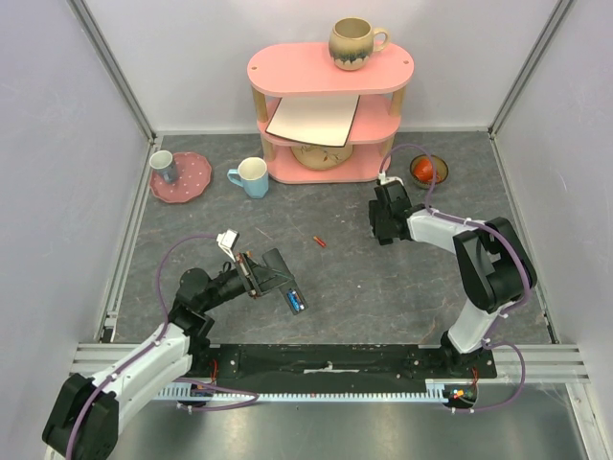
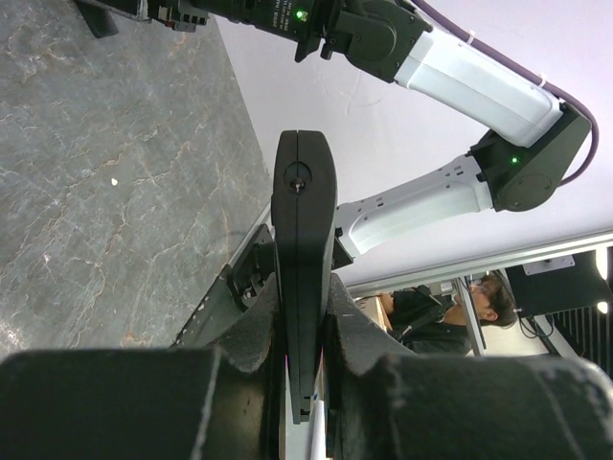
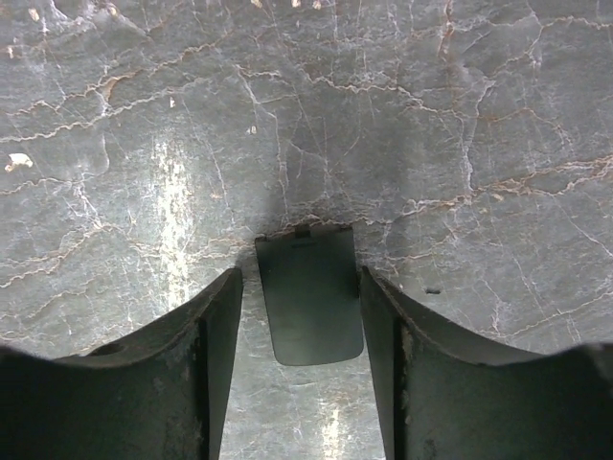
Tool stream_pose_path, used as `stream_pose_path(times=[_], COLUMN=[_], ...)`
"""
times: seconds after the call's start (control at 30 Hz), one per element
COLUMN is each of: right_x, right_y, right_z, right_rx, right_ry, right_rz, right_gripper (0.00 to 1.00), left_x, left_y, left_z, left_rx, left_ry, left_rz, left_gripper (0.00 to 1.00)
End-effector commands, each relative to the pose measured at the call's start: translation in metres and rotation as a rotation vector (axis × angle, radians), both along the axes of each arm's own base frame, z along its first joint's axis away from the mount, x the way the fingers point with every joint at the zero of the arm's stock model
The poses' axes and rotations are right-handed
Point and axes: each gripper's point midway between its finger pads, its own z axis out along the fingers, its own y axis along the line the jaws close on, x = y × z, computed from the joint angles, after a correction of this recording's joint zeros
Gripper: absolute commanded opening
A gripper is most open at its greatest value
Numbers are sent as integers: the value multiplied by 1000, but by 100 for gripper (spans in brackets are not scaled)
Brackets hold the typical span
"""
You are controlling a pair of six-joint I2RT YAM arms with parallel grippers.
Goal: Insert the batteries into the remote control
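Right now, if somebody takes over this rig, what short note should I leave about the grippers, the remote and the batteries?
Left gripper: shut on the remote control, held flat.
Right gripper: open, low over the table, fingers either side of a small black flat piece, probably the battery cover; not gripping it.
Batteries: a blue battery shows at the remote's end, seemingly seated. A red battery lies loose on the table.
Left to do: load the red one, then likely the cover.
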Motion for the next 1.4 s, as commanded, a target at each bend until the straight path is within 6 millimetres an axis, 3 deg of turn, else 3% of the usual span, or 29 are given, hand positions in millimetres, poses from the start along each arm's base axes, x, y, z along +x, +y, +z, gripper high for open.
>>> stream_pose_path(times=[0.0,0.13,0.23,0.3,0.4,0.47,0.8,1.13,1.37], right_x=[-31,-35,-39,-40,-42,-46,-57,-65,-61], right_y=[-9,-8,-7,-7,-6,-7,-12,-6,0], right_z=[-31,-31,-29,-26,-22,-21,-17,-30,-31], right_rx=[-13,1,13,18,22,19,-9,1,4], right_ry=[123,129,130,128,135,145,185,253,256], right_rz=[-1,2,0,-3,4,6,47,85,111], right_gripper=[56,40,34,38,55,58,57,49,55], left_x=[-1,0,1,2,3,3,4,3,3], left_y=[-1,-1,-2,-2,-3,-3,-4,-4,-4], left_z=[5,5,6,7,8,9,7,8,7], left_rx=[3,4,6,5,4,3,2,-2,-2], left_ry=[-68,-67,-70,-68,-70,-72,-67,-70,-68], left_rz=[-6,-9,-8,-6,-8,-11,-13,-16,-14], left_gripper=[2,2,2,2,2,2,2,2,2])
